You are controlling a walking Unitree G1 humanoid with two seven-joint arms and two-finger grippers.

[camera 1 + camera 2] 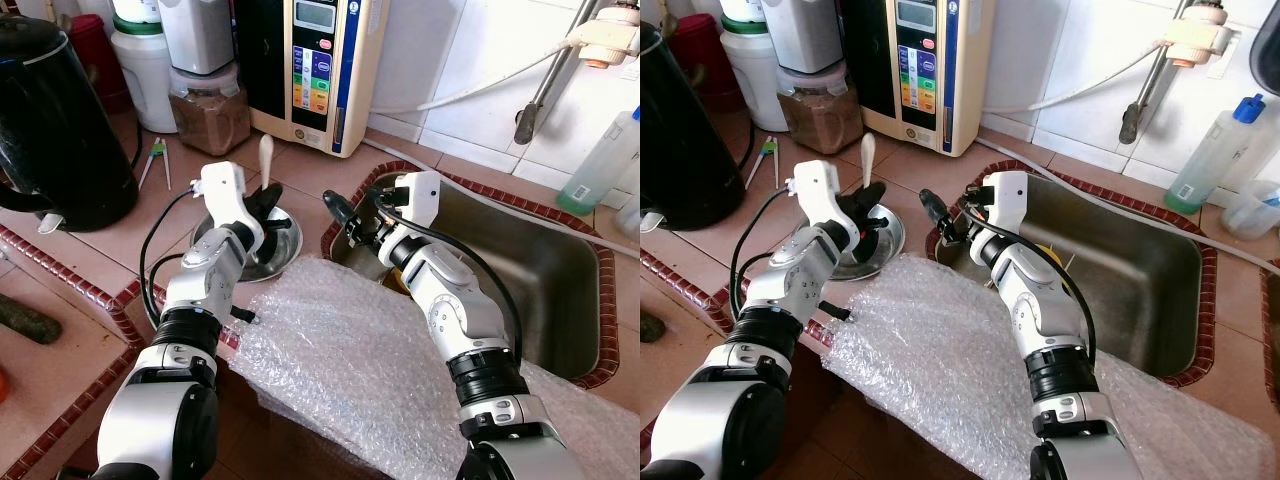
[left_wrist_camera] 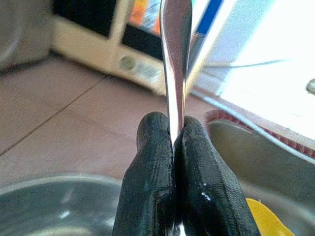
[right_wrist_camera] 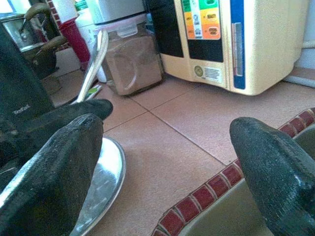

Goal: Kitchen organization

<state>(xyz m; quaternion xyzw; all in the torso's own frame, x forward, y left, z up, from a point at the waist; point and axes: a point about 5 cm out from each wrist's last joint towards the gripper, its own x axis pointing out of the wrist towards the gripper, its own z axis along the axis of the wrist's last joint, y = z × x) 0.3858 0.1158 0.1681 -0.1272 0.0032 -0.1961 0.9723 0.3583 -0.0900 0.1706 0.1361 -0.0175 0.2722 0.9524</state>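
The left gripper (image 1: 262, 200) is pinching a spoon (image 1: 266, 158) upright over a steel bowl (image 1: 283, 247) on the tiled counter (image 1: 310, 170); its fingers are hiding the spoon's lower end. The right gripper (image 1: 348, 215) is hovering spread wide above the sink (image 1: 540, 270) rim.

The scene was viewed from the head by both eye views, forward and down over the tiled counter (image 1: 300, 165), with the sink (image 1: 560, 270), bubble wrap (image 1: 350, 370) and steel plate (image 1: 885, 240) shared between them. The left wrist view was aimed closely along the left end effector (image 2: 178, 147), whose fingers were pressed on a spoon (image 2: 176, 59). The right wrist view was set low beside the sink rim, facing the water purifier (image 3: 246, 44), also seen from above.
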